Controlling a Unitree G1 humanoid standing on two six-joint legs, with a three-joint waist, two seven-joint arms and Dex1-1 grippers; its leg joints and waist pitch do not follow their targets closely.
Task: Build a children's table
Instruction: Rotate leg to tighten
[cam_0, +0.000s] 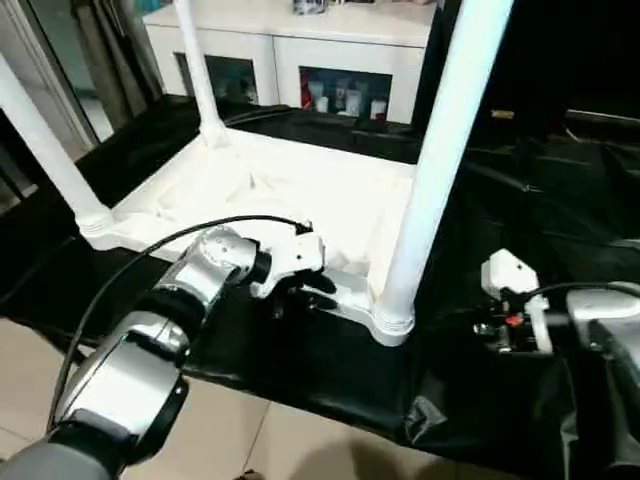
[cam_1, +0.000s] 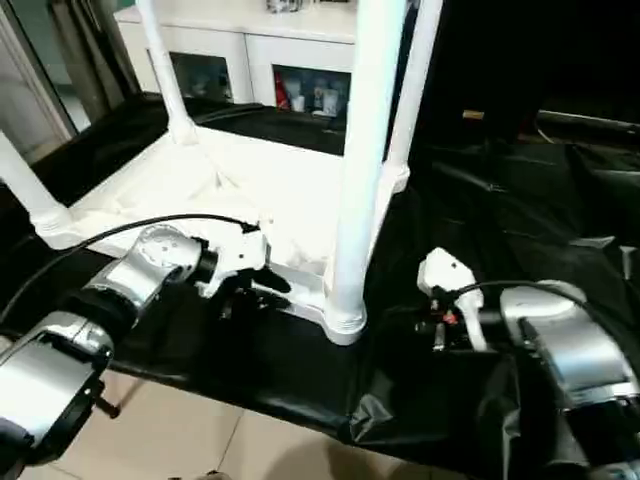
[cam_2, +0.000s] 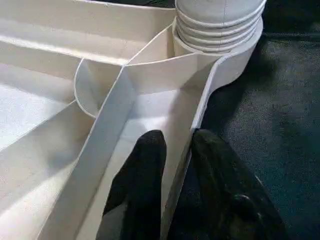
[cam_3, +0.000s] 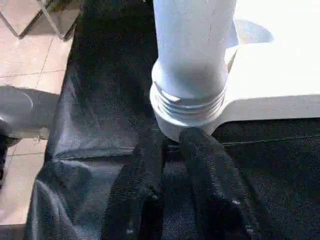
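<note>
- My left gripper (cam_2: 177, 150) pinches the rim of the upturned tabletop (cam_0: 270, 190) on the black sheet (cam_0: 330, 375).
- My right gripper (cam_3: 172, 145), fingers slightly parted and empty, sits beside the near leg (cam_0: 440, 160).

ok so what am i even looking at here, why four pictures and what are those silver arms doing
It's a two-armed robot building a small white table. Two pictures come from cameras in its head, looking down over its silver arms. The other two come from cameras on its wrists, looking along the black fingers.

The tabletop lies upside down on a black cloth, with legs standing up from its corners; the nearest leg sits in its corner socket.

The left end effector has one finger on each side of the tabletop's thin edge wall, pinching it. The right end effector sits at the base of the nearest leg, holding nothing. A white cabinet stands behind.
</note>
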